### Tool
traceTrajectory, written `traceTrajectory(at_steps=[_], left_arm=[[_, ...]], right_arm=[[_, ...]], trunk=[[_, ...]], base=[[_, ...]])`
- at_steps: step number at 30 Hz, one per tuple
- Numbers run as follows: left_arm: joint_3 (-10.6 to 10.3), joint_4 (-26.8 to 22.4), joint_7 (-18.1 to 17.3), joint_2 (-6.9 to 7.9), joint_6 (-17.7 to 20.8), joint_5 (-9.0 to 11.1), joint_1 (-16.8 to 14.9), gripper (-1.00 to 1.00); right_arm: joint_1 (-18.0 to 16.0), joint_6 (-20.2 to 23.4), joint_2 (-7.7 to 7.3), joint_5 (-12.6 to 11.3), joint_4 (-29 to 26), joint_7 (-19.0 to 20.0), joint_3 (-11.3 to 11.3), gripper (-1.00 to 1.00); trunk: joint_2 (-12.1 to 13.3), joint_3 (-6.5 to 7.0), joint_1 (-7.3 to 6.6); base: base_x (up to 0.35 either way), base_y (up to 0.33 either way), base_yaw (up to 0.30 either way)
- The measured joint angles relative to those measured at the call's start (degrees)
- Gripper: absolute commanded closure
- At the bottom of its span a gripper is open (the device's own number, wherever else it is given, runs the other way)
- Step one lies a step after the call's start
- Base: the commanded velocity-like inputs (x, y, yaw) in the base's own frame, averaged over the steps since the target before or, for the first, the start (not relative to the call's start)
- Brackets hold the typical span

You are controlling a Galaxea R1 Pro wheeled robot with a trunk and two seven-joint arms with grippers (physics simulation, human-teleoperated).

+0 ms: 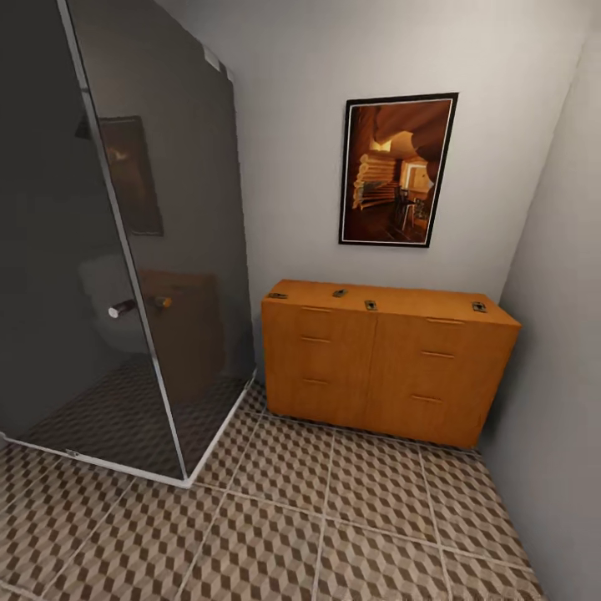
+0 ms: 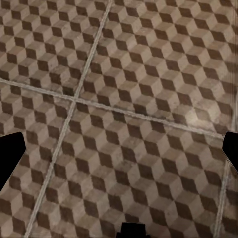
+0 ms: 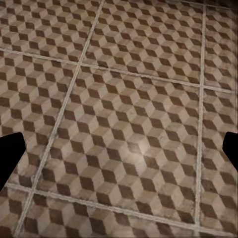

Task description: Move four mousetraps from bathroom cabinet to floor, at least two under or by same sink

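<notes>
The orange-brown cabinet (image 1: 384, 367) stands against the far wall. Several small mousetraps lie on its top: one at the left end (image 1: 277, 295), one near the back (image 1: 340, 293), one at the front middle (image 1: 371, 305) and one at the right end (image 1: 479, 307). The bathroom floor (image 1: 334, 517) with its cube-pattern tiles stretches from me to the cabinet. My left gripper (image 2: 119, 153) hangs open over bare tiles, its dark fingertips (image 2: 11, 153) far apart. My right gripper (image 3: 119, 153) is open too, above the floor (image 3: 129, 99). The bathroom sink is out of view.
A dark glass shower enclosure (image 1: 125, 250) with a metal handle (image 1: 122, 308) takes up the left side, its raised rim (image 1: 200, 467) reaching into the floor. A framed picture (image 1: 397, 170) hangs above the cabinet. The right wall (image 1: 559, 376) runs close beside the cabinet.
</notes>
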Motion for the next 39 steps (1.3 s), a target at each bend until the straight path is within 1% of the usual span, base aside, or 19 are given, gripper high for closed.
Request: traceTrajectory(at_steps=[25, 30, 39], left_arm=[[0.0, 0.0, 0.0, 0.03, 0.0, 0.0, 0.0, -1.0], [0.0, -0.01, 0.01, 0.0, -0.01, 0.0, 0.01, -1.0], [0.0, -0.01, 0.01, 0.03, -0.02, -0.03, 0.01, -1.0]], right_arm=[[-0.01, 0.0, 0.0, 0.0, 0.0, 0.0, 0.03, -1.0], [-0.01, 0.02, 0.0, 0.0, -0.01, 0.0, 0.03, -1.0], [-0.01, 0.02, 0.0, 0.0, -0.01, 0.0, 0.0, -1.0]], trunk=[[0.0, 0.0, 0.0], [0.0, 0.0, 0.0], [0.0, 0.0, 0.0]], base=[[0.0, 0.0, -0.291], [0.0, 0.0, -0.123], [0.0, 0.0, -0.018]])
